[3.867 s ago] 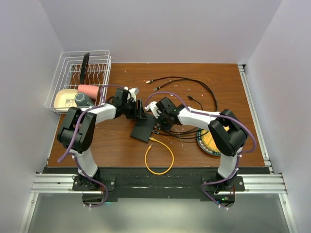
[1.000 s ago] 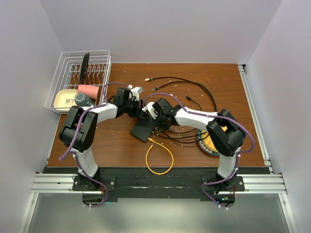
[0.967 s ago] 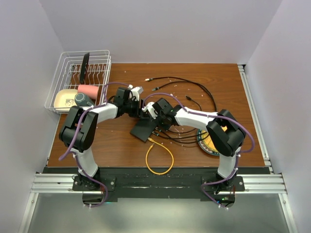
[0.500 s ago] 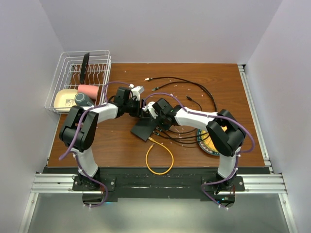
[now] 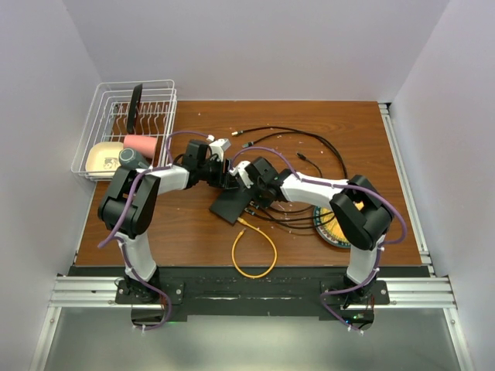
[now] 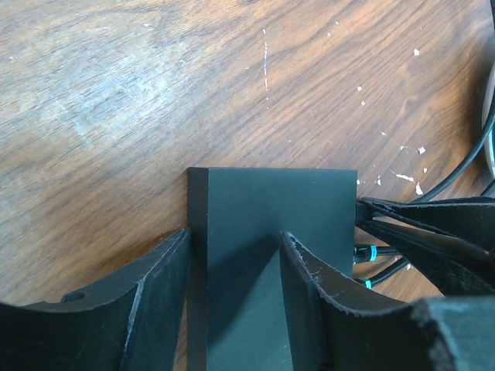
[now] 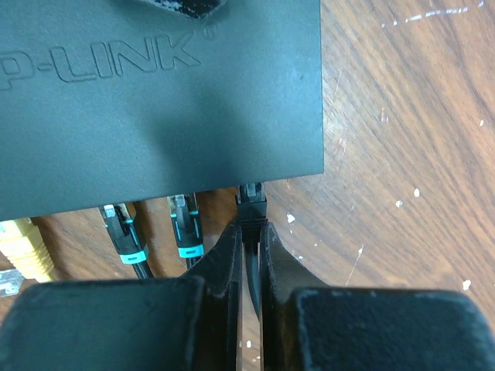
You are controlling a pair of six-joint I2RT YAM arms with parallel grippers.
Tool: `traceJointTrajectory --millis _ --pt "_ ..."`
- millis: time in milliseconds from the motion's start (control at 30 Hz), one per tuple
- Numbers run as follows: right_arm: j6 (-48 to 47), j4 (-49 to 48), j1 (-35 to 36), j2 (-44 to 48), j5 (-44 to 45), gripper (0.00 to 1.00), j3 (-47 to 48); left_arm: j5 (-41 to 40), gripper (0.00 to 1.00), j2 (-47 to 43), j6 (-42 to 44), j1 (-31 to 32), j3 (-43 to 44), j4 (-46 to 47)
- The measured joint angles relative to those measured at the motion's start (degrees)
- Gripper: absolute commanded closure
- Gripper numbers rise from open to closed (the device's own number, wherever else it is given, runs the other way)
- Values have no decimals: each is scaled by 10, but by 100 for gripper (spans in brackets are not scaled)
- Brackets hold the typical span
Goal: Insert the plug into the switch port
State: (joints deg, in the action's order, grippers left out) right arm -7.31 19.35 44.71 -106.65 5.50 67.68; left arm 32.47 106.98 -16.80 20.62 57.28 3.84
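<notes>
Pale walls enclose a brown wooden table, scuffed and flecked with white.

The switch lies flat near the table's middle, a little toward the left edge and askew to the edges. Its port side faces the right arm. In the right wrist view three plugs are already at ports: two black with teal bands and one yellow at the end.

The plug is black. Its nose meets the switch's port edge at the end nearest the corner of the box. The right gripper has its fingers drawn together and clamped on the plug's rear and cord.

The left gripper stands at the opposite side of the switch with fingers apart. One finger is beside the box's side and the other lies over its top face. Whether they press on it I cannot tell.

Judgement: insertion is in hand. The plug is at the port mouth, but the views do not show whether it is seated. The next move calls for a straight push along the port's axis, with the plug held square. The left gripper must stop the box sliding away.

Outward, black cables loop toward the far edge and a yellow cable curls near the near edge. A plate sits under the right arm, and a wire rack fills the far left corner.
</notes>
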Motion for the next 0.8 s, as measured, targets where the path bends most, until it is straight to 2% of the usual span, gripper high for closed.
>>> traceJointTrajectory --millis 533,800 --pt "0 -3 -5 0 -12 100 0 12 58 6 30 -1 8 -12" --pt "4 27 -7 -10 -17 100 23 10 58 8 30 5 14 -17"
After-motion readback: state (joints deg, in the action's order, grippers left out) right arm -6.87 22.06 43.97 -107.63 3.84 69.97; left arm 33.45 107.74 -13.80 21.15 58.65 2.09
